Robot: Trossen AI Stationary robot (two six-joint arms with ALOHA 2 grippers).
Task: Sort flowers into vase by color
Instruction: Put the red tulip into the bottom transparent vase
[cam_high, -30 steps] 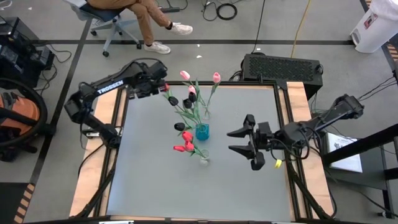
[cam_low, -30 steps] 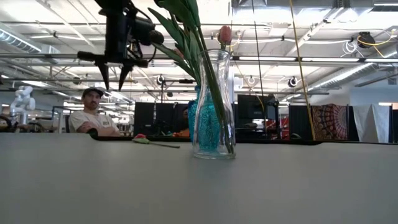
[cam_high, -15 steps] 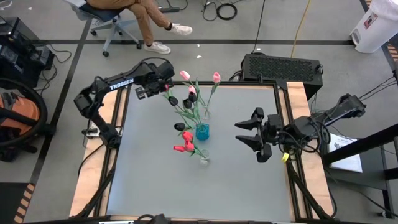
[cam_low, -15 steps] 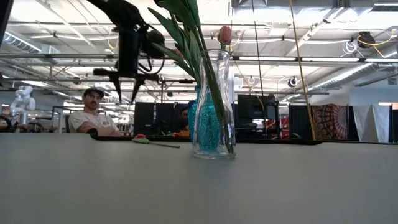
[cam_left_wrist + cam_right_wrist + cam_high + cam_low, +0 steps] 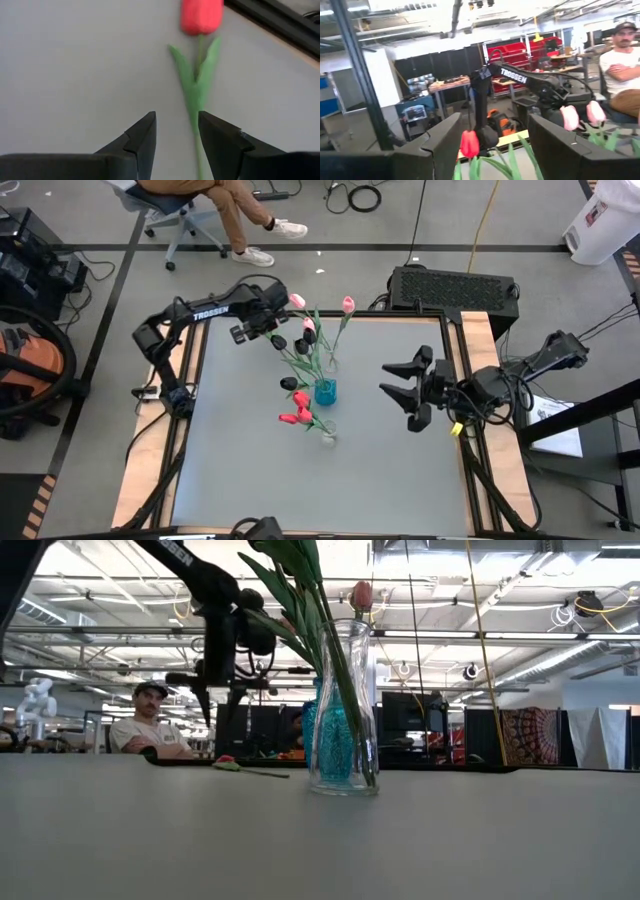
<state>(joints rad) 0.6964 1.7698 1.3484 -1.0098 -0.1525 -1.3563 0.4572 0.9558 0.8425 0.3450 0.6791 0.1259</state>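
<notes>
Two arms have shifted: the left gripper (image 5: 262,330), fingers parted and empty, has lowered over a red tulip (image 5: 201,16) lying at eleven o'clock on the table (image 5: 250,460), while the right gripper (image 5: 402,382), fingers wide and empty, has drawn back toward three o'clock.

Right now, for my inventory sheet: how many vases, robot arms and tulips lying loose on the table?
Vases: 3 (blue vase, two clear vases)
Robot arms: 2 (left arm, right arm)
Loose tulips: 1 (red tulip)
Total: 6

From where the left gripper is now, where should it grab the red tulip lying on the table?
Grip the thin green stem just below the leaves, coming straight down. The red tulip lies flat, and the open left gripper is already nearly over the stem.
</notes>
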